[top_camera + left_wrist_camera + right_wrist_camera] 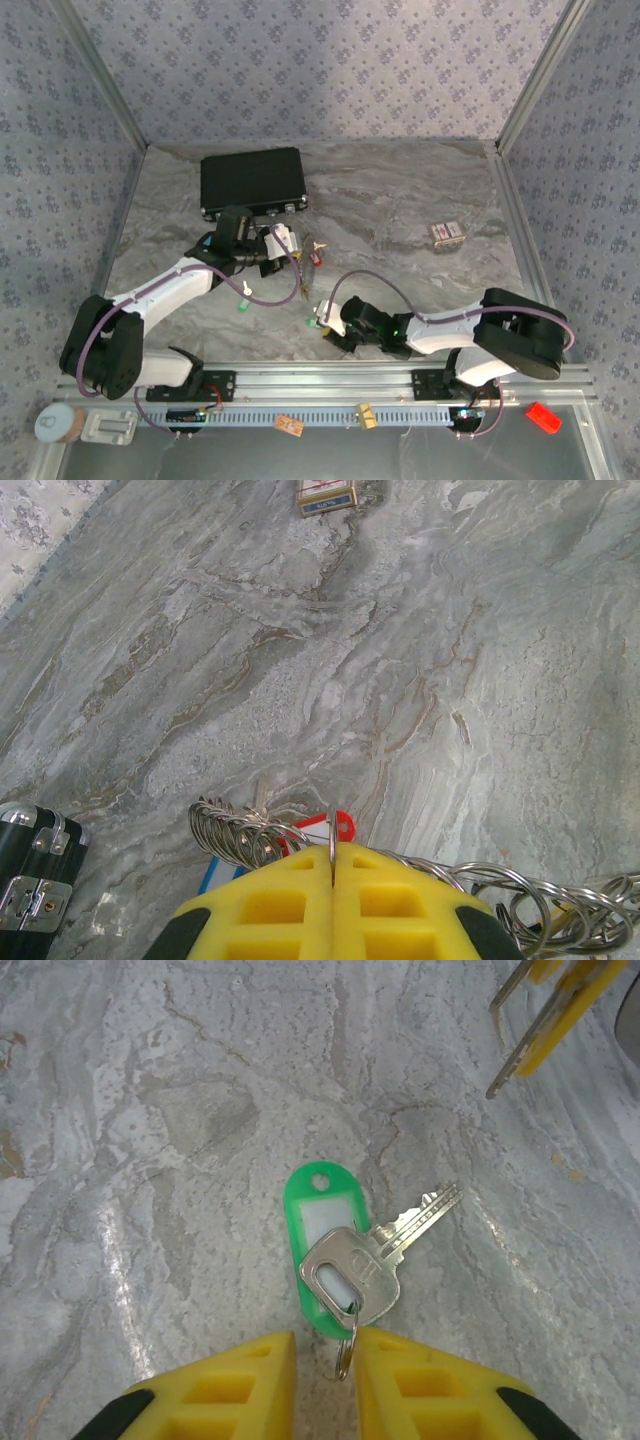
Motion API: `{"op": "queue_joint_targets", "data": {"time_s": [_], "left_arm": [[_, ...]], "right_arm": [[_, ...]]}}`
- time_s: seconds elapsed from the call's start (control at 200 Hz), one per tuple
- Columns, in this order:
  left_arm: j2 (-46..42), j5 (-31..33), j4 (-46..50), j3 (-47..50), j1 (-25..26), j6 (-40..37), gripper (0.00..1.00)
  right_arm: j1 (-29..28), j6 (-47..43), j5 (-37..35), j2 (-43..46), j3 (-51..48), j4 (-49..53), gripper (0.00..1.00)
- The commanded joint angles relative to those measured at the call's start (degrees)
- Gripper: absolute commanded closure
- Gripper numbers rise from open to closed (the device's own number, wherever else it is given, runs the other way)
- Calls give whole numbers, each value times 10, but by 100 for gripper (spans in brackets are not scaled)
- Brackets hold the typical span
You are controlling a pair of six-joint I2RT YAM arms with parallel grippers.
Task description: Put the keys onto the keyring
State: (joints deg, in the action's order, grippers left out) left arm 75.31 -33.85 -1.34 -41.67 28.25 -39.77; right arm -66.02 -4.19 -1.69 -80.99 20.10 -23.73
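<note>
1. Case [252, 181] sits back left on the bench [400, 200].
2. Left hand [283, 240] is just in front of the case's right end. In the wrist view its fingers [270, 910] are pressed together on the keyring [240, 832] wire. Wire coils bunch on both sides and a red tag [342, 826] lies just beyond the tips.
3. Green tag [243, 303] lies alone on the bench, nearer than the left hand.
4. Right hand [322, 325] is front centre, low, with a narrow gap. Green key [318, 1210] lies flat just beyond the tips. Its small ring [345, 1355] sits in the gap; can't tell if it is pinched.
5. Yellow keys [555, 1010] show at the top right of the right wrist view.
6. Box [446, 233] is far right, well apart.
</note>
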Motion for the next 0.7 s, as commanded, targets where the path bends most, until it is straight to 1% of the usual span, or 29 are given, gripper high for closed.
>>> {"op": "queue_joint_targets", "data": {"time_s": [0.0,0.415,0.695], "left_arm": [[-9,-24,0,6,2,-5,100],[-6,-27,5,4,2,-8,100],[-7,-27,7,3,3,-9,100]], "right_arm": [[7,-1,9,-6,-12,-28,80],[18,-3,23,-6,-16,-43,83],[21,-4,27,-14,-12,-47,90]]}}
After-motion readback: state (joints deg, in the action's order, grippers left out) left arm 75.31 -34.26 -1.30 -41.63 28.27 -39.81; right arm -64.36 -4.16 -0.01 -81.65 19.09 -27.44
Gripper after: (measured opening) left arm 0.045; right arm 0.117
